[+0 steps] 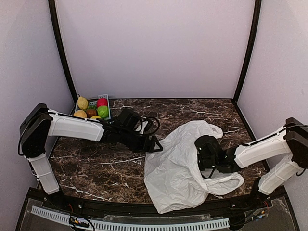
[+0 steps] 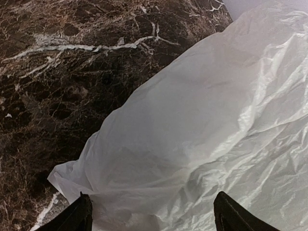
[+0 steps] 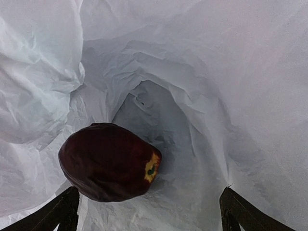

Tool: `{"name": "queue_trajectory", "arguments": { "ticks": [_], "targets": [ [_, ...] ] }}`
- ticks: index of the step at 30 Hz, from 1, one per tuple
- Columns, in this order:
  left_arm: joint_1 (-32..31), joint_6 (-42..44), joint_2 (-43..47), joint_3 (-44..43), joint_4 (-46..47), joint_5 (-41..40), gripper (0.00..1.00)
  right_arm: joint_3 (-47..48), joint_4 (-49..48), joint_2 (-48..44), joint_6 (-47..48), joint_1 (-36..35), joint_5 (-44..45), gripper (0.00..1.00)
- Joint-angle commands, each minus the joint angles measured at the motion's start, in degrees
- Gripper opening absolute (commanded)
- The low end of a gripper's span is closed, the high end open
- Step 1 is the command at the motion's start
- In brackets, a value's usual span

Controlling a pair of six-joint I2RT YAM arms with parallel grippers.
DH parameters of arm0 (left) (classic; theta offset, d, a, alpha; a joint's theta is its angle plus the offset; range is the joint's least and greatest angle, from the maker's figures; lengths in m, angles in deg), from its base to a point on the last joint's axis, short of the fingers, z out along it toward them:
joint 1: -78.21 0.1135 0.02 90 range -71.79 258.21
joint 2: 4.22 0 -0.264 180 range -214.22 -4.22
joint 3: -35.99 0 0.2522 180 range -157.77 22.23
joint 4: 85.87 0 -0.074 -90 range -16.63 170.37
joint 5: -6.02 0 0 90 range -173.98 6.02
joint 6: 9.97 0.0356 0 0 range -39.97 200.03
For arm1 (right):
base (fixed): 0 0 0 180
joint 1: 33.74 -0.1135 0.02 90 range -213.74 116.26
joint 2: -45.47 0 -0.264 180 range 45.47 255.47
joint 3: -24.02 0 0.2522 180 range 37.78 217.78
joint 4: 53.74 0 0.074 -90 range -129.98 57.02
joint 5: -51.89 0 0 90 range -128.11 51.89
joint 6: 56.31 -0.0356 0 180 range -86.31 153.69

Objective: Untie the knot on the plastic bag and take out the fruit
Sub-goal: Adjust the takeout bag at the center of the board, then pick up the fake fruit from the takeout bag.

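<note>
The dark marble table (image 1: 96, 168) carries the white plastic bag (image 1: 175, 168), which lies slack and crumpled from the table's centre to its near edge, right of the middle; its flatness suggests it is nearly emptied. The left arm (image 1: 72, 126) stretches low across the table from the left edge, placing the left gripper (image 1: 155, 144) at the bag's left border, fingers spread wide and holding nothing, probably poised to pin the plastic. The right arm (image 1: 260, 149) reaches in from the right edge, its right gripper (image 1: 206, 153) pushed into the bag's mouth, fingers (image 3: 65, 207) parted and grasping nothing. The blue basket (image 1: 98, 108) in the far left corner holds other fruits (image 1: 102, 111). One dark red fruit (image 3: 108, 161) rests inside the bag, just ahead of the spread fingers. No knot is visible.
</note>
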State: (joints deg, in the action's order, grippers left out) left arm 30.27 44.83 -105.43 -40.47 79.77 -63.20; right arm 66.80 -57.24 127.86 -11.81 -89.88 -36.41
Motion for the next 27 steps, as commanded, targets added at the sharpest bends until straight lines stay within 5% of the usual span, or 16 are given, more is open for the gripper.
{"name": "queue_trajectory", "arguments": {
  "ticks": [1,6,18,24,27],
  "targets": [
    [-0.1,1.1,-2.6,-0.7,-0.8,0.5,0.87,3.7,-4.3,3.7,1.7,0.5,-4.7,0.99],
    [-0.1,1.1,-4.2,-0.3,-0.2,2.0,0.76,7.2,-4.2,7.8,3.9,0.5,-7.5,0.99],
    [-0.1,-0.1,-5.3,3.5,5.0,3.2,0.32,13.6,-6.4,16.3,6.6,0.5,-10.7,0.99],
    [-0.1,0.4,-7.0,2.3,5.4,4.1,0.21,16.8,-5.9,20.2,8.1,0.5,-11.5,0.98],
    [-0.1,0.5,-7.1,2.2,5.6,4.2,0.18,18.0,-5.7,21.6,8.7,0.5,-12.0,0.90]
  ]
}}
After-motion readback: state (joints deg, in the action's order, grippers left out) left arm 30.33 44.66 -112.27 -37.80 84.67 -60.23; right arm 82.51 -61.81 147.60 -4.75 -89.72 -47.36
